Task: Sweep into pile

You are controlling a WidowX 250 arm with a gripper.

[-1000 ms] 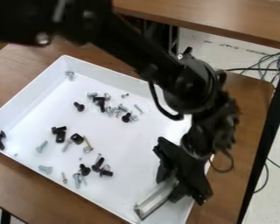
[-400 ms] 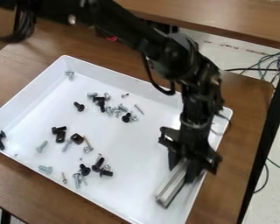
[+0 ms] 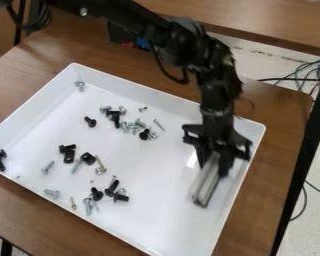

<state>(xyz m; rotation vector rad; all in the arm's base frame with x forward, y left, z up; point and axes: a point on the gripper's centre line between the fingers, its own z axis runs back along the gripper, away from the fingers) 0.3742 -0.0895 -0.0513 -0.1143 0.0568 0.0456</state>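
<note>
Pinching the bar, the gripper hangs over the right side of the tray, apart from the screws. These lie in loose clusters, with a few strays along the left side. The step in hand looks like lining up a stroke. Next, the bar should meet the floor flat, beyond some outlying screws, then push them toward a cluster.

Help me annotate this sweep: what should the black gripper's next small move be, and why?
Probably ease the long silver-grey bar, held in the black two-finger gripper, leftward in the picture toward the nearest black and silver screws. They lie scattered in several clusters across the white rectangular tray, and the bar is to their right, so pushing could gather them.
</note>
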